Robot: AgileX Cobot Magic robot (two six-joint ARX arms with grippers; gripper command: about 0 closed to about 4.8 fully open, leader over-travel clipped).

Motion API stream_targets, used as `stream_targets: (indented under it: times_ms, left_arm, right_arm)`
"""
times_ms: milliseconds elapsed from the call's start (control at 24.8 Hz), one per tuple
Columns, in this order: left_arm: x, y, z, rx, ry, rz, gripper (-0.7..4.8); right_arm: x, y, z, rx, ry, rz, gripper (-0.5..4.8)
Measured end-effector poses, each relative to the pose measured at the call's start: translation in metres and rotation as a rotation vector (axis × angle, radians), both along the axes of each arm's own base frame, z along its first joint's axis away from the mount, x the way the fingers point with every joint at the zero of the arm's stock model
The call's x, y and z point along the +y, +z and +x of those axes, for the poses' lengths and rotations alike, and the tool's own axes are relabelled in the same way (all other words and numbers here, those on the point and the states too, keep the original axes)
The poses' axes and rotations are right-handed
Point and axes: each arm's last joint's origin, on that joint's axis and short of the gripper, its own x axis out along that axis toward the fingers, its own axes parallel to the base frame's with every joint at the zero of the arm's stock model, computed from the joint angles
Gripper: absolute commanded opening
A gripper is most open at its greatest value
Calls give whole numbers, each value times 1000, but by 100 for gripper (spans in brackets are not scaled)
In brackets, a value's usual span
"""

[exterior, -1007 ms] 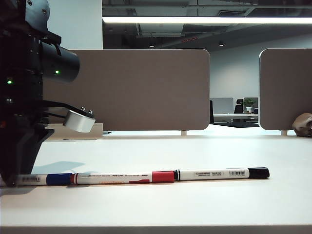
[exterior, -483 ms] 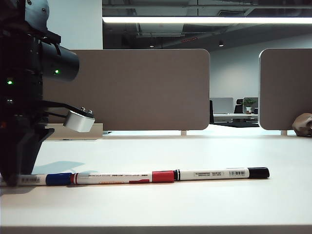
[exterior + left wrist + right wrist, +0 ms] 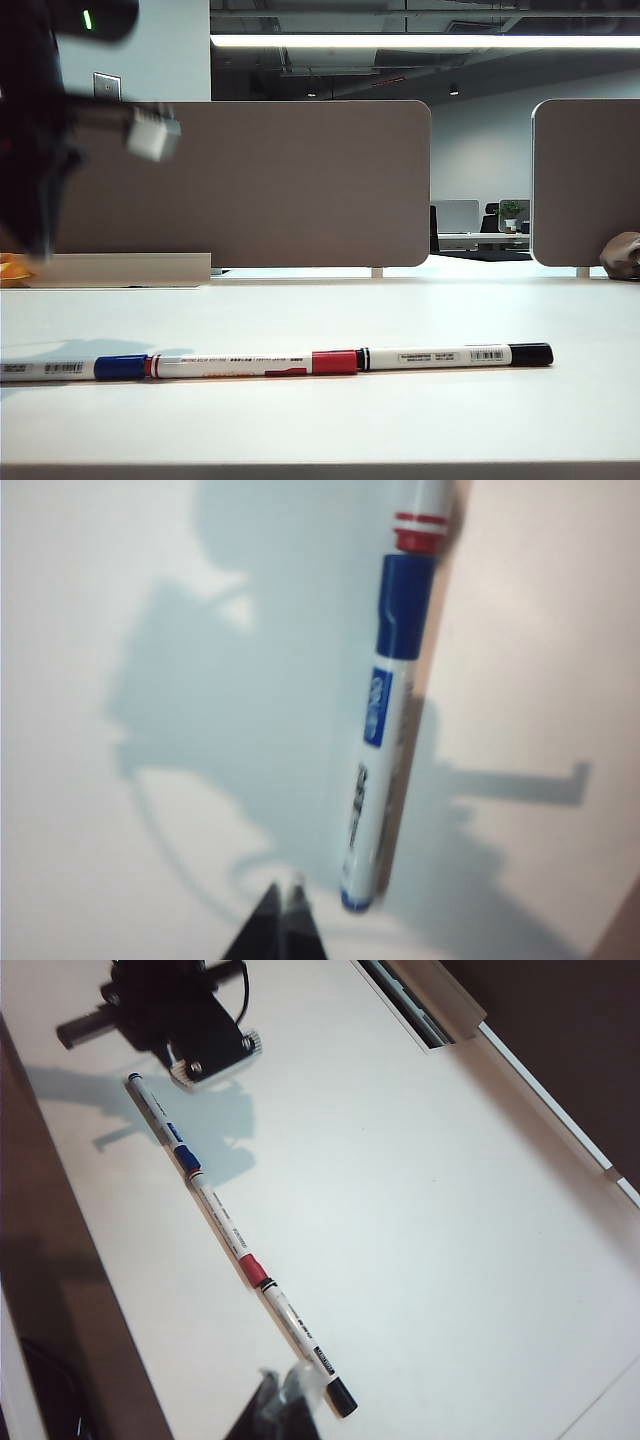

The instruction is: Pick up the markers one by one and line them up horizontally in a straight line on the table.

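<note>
Three markers lie end to end in one row on the white table (image 3: 420, 310): the blue-capped marker (image 3: 120, 367), the red-capped marker (image 3: 240, 366) and the black-capped marker (image 3: 450, 355). My left gripper (image 3: 35, 235) hangs blurred high over the row's left end. In the left wrist view it (image 3: 285, 900) is shut and empty, beside the tail of the blue-capped marker (image 3: 385, 730). My right gripper (image 3: 285, 1385) is shut on nothing, high above the table. It does not show in the exterior view.
Grey-brown divider panels (image 3: 300, 180) (image 3: 590, 180) stand along the table's far side, with a white rail (image 3: 130, 268) at the base of the left one. A brownish object (image 3: 622, 255) sits at the far right. The table's near edge (image 3: 70, 1290) runs in front of the marker row.
My left arm has lifted well up from the blue-capped marker's left end, leaving it lying on the table. The three markers have not shifted.
</note>
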Motion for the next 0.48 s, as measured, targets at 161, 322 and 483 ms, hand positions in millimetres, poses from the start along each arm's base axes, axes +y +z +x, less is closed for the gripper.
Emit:
stream_targets:
  times_ms: [161, 322, 483]
  left_arm:
    - [7, 37, -29, -143, 151, -101, -5]
    - [19, 70, -52, -297, 334, -292, -5]
    - [32, 109, -87, -467, 354, -591, -5]
  right_arm:
    - [-6, 6, -6, -61, 0, 59, -7]
    - [-17, 18, -17, -149, -16, 194, -7]
    - [-28, 16, -27, -225, -69, 321, -7]
